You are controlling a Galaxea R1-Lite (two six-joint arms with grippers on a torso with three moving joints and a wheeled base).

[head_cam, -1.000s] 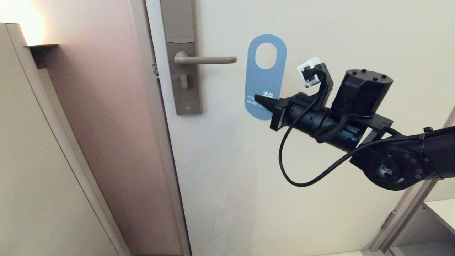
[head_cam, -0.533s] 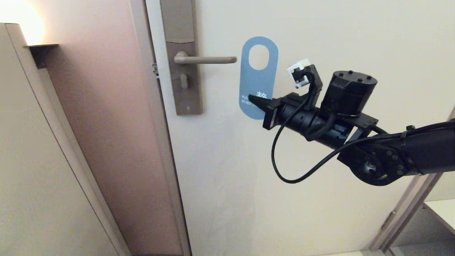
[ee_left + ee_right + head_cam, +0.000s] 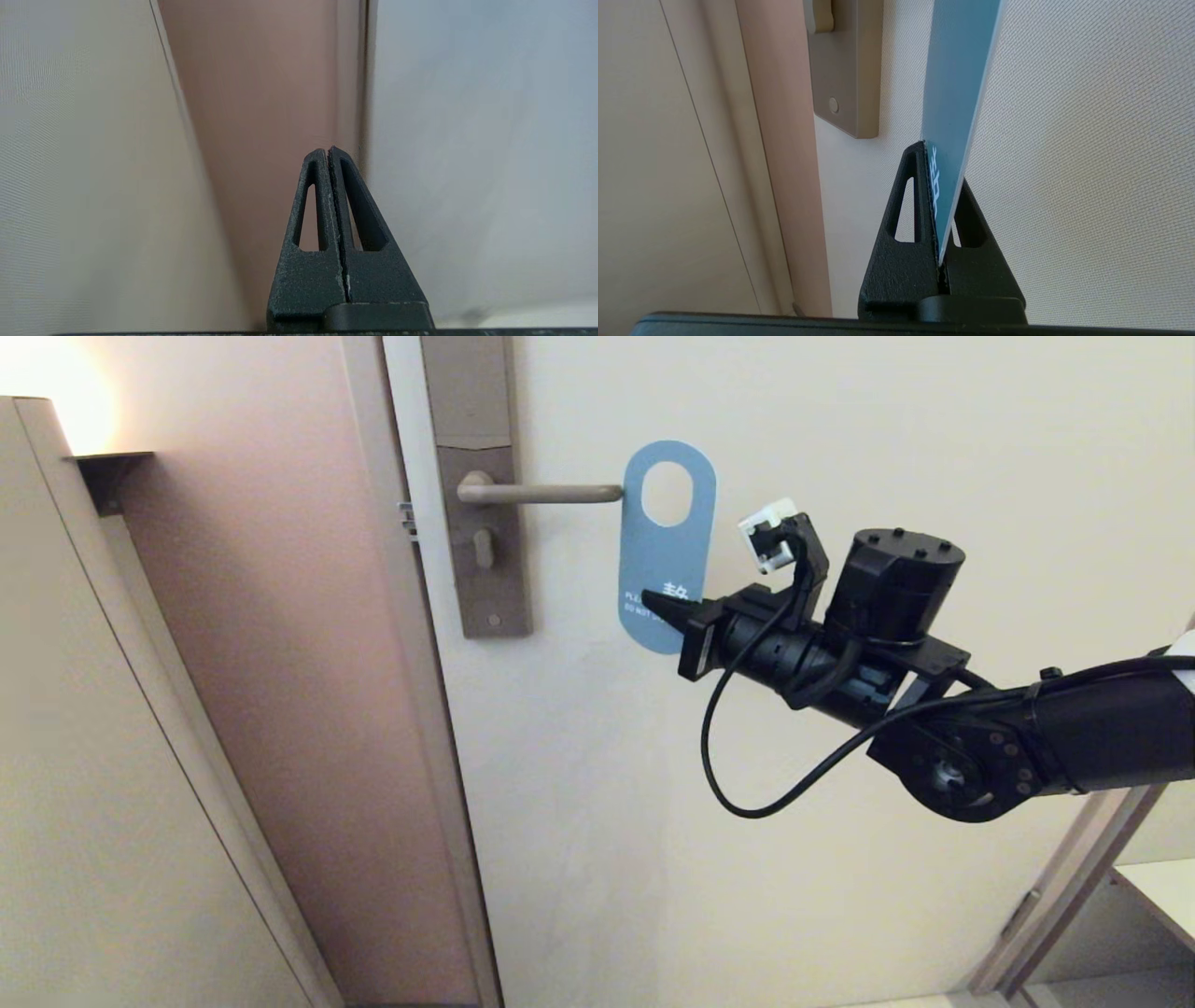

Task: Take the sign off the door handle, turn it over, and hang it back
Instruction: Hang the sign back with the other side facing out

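Observation:
The sign (image 3: 665, 560) shows its teal-blue "DO NOT DISTURB" side and stands upright in front of the door. My right gripper (image 3: 658, 607) is shut on its lower end. The sign's left edge sits right at the tip of the door handle (image 3: 541, 493), a beige-grey lever on a tall lock plate (image 3: 478, 485). The oval hole lies just right of the lever's tip. In the right wrist view the sign (image 3: 957, 93) rises edge-on from the shut gripper (image 3: 936, 154). My left gripper (image 3: 328, 151) is shut and empty, out of the head view.
The cream door (image 3: 840, 429) fills the background. The pinkish door frame (image 3: 280, 663) and a beige wall panel (image 3: 75, 756) stand to the left. A second frame edge (image 3: 1074, 896) and a shelf corner lie at lower right.
My right gripper has carried the sign leftward and slightly down toward the handle. The sign's edge now reaches the lever's tip.

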